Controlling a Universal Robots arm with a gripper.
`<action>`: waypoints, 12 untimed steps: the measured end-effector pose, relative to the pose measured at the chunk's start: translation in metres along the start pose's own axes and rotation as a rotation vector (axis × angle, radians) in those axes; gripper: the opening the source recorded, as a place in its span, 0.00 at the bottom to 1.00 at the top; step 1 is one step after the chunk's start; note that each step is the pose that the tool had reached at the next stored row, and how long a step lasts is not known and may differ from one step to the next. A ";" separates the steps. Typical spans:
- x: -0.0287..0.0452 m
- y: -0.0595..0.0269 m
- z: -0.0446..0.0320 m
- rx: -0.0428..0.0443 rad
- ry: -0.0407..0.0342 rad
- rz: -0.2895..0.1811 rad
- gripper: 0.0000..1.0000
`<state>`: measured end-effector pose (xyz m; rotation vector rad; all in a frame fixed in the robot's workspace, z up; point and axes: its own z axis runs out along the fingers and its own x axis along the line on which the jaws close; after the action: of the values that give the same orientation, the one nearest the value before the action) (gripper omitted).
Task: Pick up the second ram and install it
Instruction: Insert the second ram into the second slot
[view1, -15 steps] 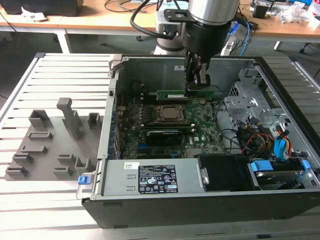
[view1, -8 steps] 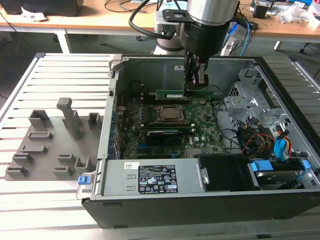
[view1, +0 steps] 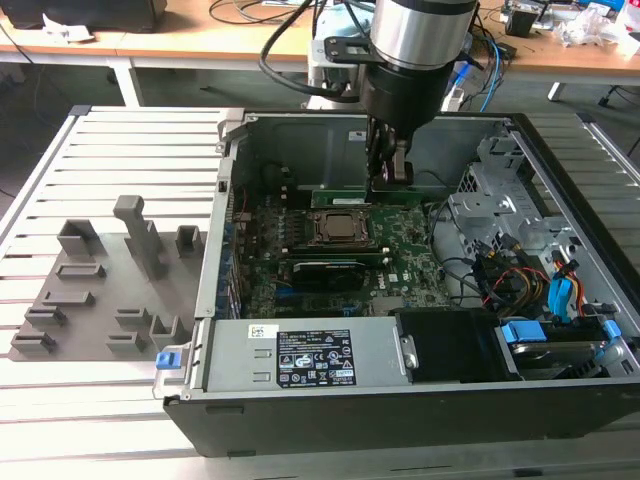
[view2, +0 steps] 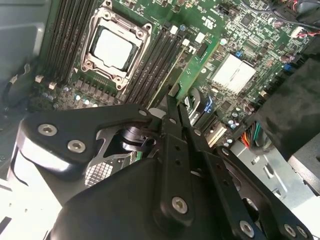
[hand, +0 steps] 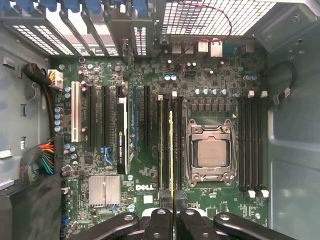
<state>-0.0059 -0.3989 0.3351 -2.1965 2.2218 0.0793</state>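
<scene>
The second ram is a long green stick, and my gripper is shut on it inside the open computer case. In the first wrist view the ram shows edge-on as a thin line. It runs from the gripper along the black memory slots beside the CPU socket. In the second wrist view the green stick juts out from the gripper next to the socket. Whether it touches a slot I cannot tell.
The case walls close in the motherboard. A dark expansion card lies near the socket. Coloured cables and drive bays fill the exterior view's right. A grey holder tray sits on the slatted table at the exterior view's left.
</scene>
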 end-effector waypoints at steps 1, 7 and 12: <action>0.0002 -0.0001 0.0040 0.0000 0.0000 0.000 0.13; 0.0009 -0.0005 0.0191 0.0000 0.0000 0.000 0.13; 0.0012 -0.0006 0.0264 0.0000 0.0000 0.000 0.13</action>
<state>-0.0059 -0.3989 0.3086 -2.1965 2.2218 0.0793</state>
